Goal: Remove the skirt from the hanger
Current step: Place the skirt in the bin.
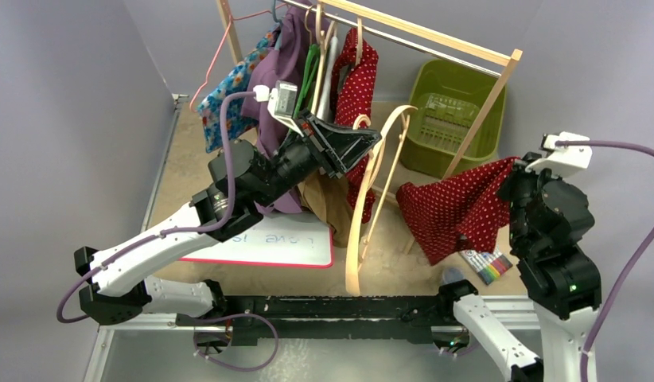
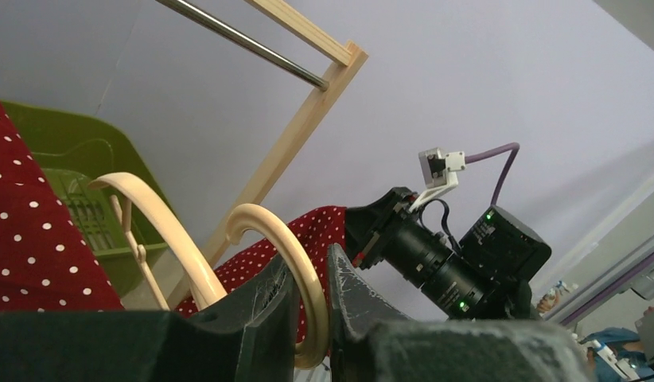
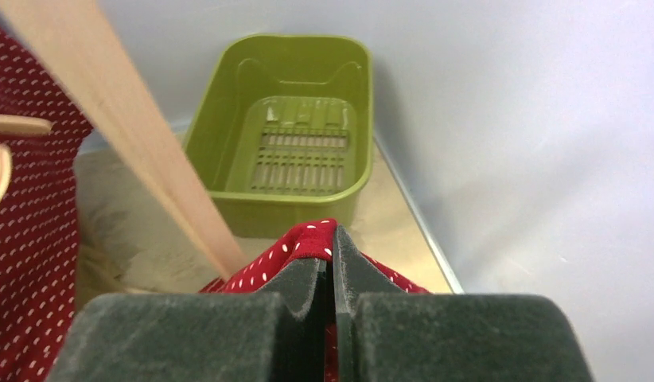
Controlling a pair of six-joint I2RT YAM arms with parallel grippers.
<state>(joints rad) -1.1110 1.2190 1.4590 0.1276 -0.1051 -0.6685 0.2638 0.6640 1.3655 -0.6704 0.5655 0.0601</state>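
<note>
The right gripper [image 3: 333, 263] was fully shut. Its jaws met on a folded edge of the red polka-dot skirt [image 1: 455, 208], with the fabric pinched between the pads. The skirt hung from that grip as a slack sheet that spread down and to the left, above the table [image 1: 387, 267] and the markers [image 1: 487, 265].

The controlling relation was sideways. The hanger [image 1: 363, 215] lay to the left of the skirt, and the skirt's left corner came just beside the hanger's thin lower bar. The overhead view did not show whether the two touched or whether any cloth was caught there. The hanger stood on end, so its long axis ran from a low tip near the arm bases up to a high tip beside the rail. Its axis therefore crossed the line of the skirt's spread. In my judgement, any further separation called for the right arm to draw rightward, away from that axis, while the left arm held its position.

The left gripper [image 2: 312, 286] was nearly closed, its jaws clamped on the pale wooden hook of the hanger. The left arm reached forward and inward, with its wrist raised in front of the hanging clothes. The right arm stood folded and upright on its own side, its wrist turned inward toward the skirt.

Farther back, the clothes rail [image 1: 419, 36] carried several other garments. Behind the skirt, the green basket [image 1: 435, 155] sat on the table and was the nearest open container.
</note>
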